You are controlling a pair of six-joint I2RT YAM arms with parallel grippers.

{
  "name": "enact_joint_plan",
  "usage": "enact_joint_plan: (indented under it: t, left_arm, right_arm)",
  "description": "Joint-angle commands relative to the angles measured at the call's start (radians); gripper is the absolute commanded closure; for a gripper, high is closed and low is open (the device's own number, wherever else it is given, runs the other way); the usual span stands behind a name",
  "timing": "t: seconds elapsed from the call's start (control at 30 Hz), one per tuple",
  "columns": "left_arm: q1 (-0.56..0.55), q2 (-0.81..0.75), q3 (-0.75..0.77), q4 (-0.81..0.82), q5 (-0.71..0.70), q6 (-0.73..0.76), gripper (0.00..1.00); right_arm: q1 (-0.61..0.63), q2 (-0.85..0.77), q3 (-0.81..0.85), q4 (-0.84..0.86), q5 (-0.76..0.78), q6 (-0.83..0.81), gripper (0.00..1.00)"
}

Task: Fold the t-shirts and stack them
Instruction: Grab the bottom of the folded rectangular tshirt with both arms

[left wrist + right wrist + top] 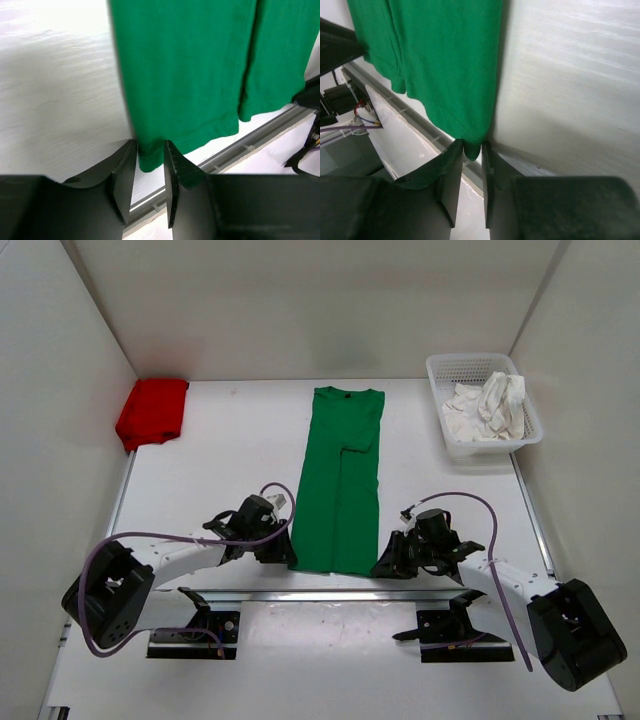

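Note:
The green t-shirt [340, 480] lies flat in a long narrow fold down the middle of the table, collar at the far end. My left gripper [283, 552] sits at its near left hem corner; in the left wrist view the jaws [150, 150] stand parted with that corner of the green t-shirt [190, 75] between them. My right gripper [385, 565] is at the near right corner, and in the right wrist view its jaws are still parted around the tip of the green t-shirt [440, 60]. The red t-shirt [152, 412] lies folded at the far left. The white t-shirt [487, 407] is crumpled in the basket.
A white mesh basket [470, 358] stands at the far right corner. A metal rail [330, 595] runs along the table's near edge, just below the hem. White walls close in the table on the left, right and back.

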Motion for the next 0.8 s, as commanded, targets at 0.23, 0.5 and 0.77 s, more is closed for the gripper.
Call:
enact_joint_plan:
  t: [0.23,0.5,0.77]
  left_arm:
    - [-0.027,0.035,-0.018,-0.021,0.014,0.005,0.94]
    - [-0.001,-0.138,-0.035,-0.207,0.055,0.002,1.0]
    - [0.154,0.002,0.281,-0.226,0.019,0.07,1.0]
  right_arm:
    - [0.039,0.039,-0.005,-0.013,0.052,-0.022,1.0]
    - [0.196,-0.067,0.038,-0.14,0.106,0.057,1.0]
    - [-0.052,0.057,0.278,-0.105,0.066,-0.127,1.0]
